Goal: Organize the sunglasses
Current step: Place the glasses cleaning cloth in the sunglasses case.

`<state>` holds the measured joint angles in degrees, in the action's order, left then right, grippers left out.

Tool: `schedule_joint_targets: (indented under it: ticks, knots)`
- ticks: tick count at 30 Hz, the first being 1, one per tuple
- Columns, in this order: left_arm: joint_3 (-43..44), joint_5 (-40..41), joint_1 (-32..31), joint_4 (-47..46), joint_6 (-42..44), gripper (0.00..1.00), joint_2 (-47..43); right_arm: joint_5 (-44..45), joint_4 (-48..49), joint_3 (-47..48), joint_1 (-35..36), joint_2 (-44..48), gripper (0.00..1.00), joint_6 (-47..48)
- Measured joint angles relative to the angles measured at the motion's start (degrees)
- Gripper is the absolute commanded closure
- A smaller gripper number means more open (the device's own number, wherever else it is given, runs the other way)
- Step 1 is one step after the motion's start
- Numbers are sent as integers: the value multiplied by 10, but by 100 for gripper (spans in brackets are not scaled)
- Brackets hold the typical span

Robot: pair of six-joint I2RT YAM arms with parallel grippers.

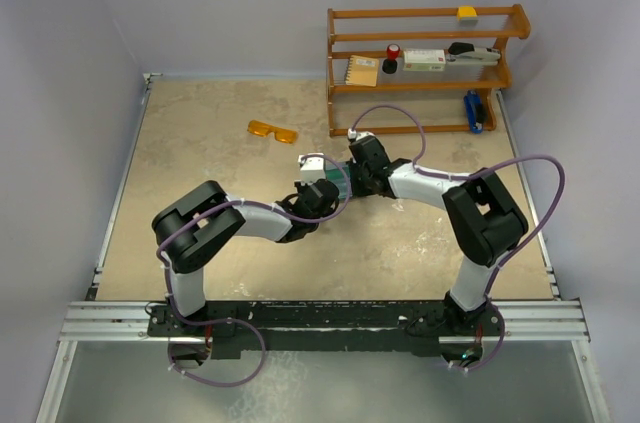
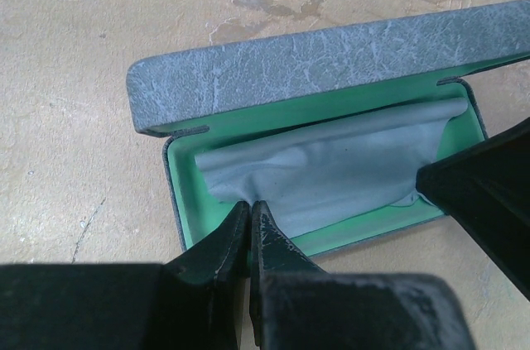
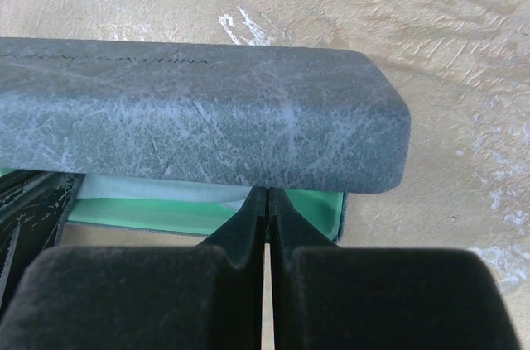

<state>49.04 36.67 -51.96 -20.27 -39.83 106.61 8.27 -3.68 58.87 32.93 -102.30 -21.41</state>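
Lying open directly under both grippers, the blue-grey case [image 2: 178, 193] has its lid [image 2: 306, 64] tipped up on the side away from the left gripper [image 2: 250, 211]. Inside on the teal lining is a light blue cloth [image 2: 331, 168], crumpled and covering most of the floor; only the cloth is in it. Left gripper is clenched, its tips at the near rim, touching the cloth's edge; can't tell if any cloth is nipped. Right gripper [image 3: 267, 199] is also clenched, with nothing visibly held. It sits at the end of the case to the left gripper's right, tips just below the lid's outer face and above the teal end. Orange sunglasses [image 1: 272, 130] are outside the case on the table [image 1: 200, 153], beyond and to the left of the left gripper, well apart from it, lying flat. Both grippers and the cloth crowd the case opening. Wooden shelf [image 1: 420, 43] with small items stands beyond the right gripper against the back wall.
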Motion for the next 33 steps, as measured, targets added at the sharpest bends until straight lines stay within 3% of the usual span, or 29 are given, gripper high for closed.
schedule_joint_targets:
  ticks: [23, 33]
  knots:
    - [0, -5, 1, -6, 0, 100, 2, 25, -20, 23, 0, -7, 100, 16]
    - [0, -4, 1, -6, 0, 93, 2, 26, -29, 23, -1, -7, 77, 18]
